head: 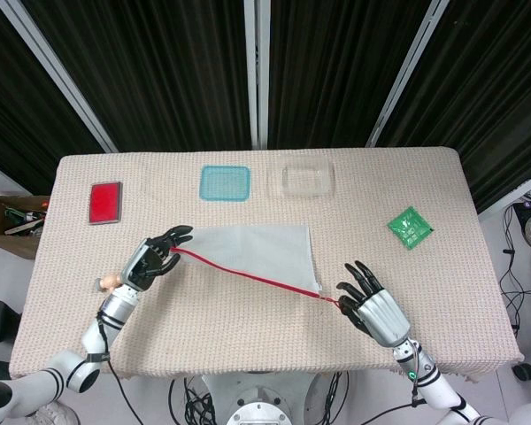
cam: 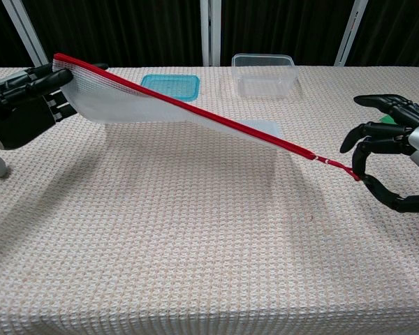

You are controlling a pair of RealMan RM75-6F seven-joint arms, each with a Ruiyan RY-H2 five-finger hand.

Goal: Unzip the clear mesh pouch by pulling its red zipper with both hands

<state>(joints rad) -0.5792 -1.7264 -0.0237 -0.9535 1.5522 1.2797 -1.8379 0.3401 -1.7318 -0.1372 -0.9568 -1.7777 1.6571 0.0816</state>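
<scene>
Two hands stretch the pouch [cam: 160, 108] taut above the table [cam: 195, 265]. Fingers of the left hand [cam: 17, 112] clamp its raised corner; the right hand [cam: 398, 160] seems to pinch the pull tab [cam: 335, 165] at the far end of the red zipper [cam: 195, 110], other fingers spread. Behind sit a blue lid [cam: 170, 85] and a clear box [cam: 264, 75].

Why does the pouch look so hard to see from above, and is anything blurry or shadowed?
Head view: the clear mesh pouch blends into the pale table; only its red zipper stands out, and everything is sharp. Chest view: the mesh weave shows clearly, the pouch throws a soft shadow on the cloth, and the left robot hand is cut off by the frame edge.
</scene>
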